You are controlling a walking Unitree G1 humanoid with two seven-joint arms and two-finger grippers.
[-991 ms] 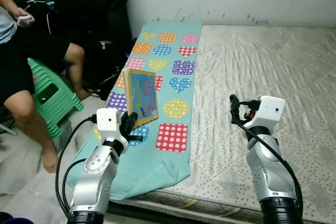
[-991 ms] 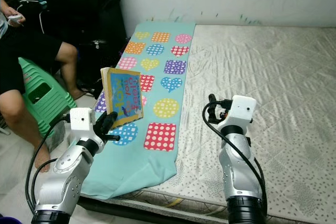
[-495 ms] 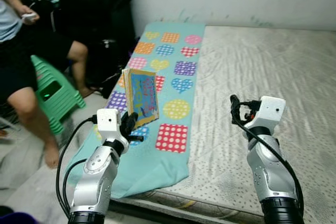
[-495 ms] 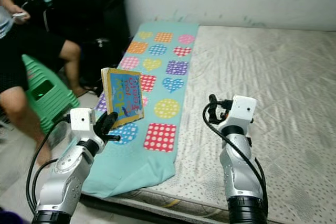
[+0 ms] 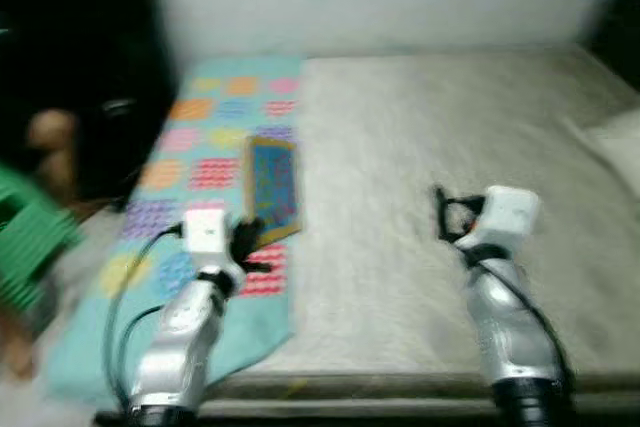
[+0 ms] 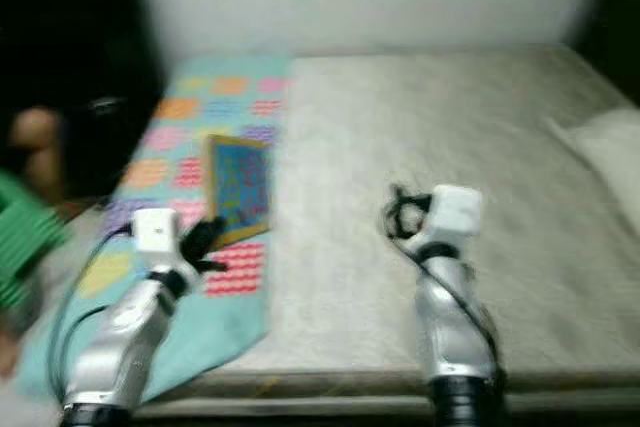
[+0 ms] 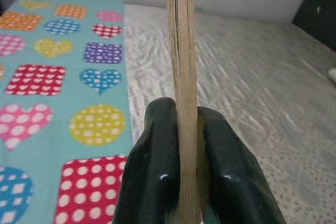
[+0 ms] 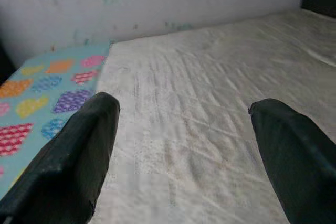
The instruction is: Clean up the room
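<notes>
We hold a thin picture book (image 7: 181, 51) in our left gripper (image 7: 181, 177). The two black fingers (image 7: 152, 166) squeeze the book's bottom edge from both sides, so the book stands straight up between them. In the head views, which are blurry, the book's blue cover (image 5: 272, 185) sticks up above the gripper, over the edge where the mat meets the bare bed. There is some writing on the cover, but it is too blurry to read.

The teal mat (image 7: 58, 93) has hearts, squares and circles full of dots. It lies on one side of the bed (image 5: 440, 147), on our left.

Our right gripper (image 8: 184, 156) is held up over the pale bed. Its two fingers (image 8: 73, 156) are wide apart and hold nothing.

A green stool (image 5: 25, 247) stands on the floor to our left.
</notes>
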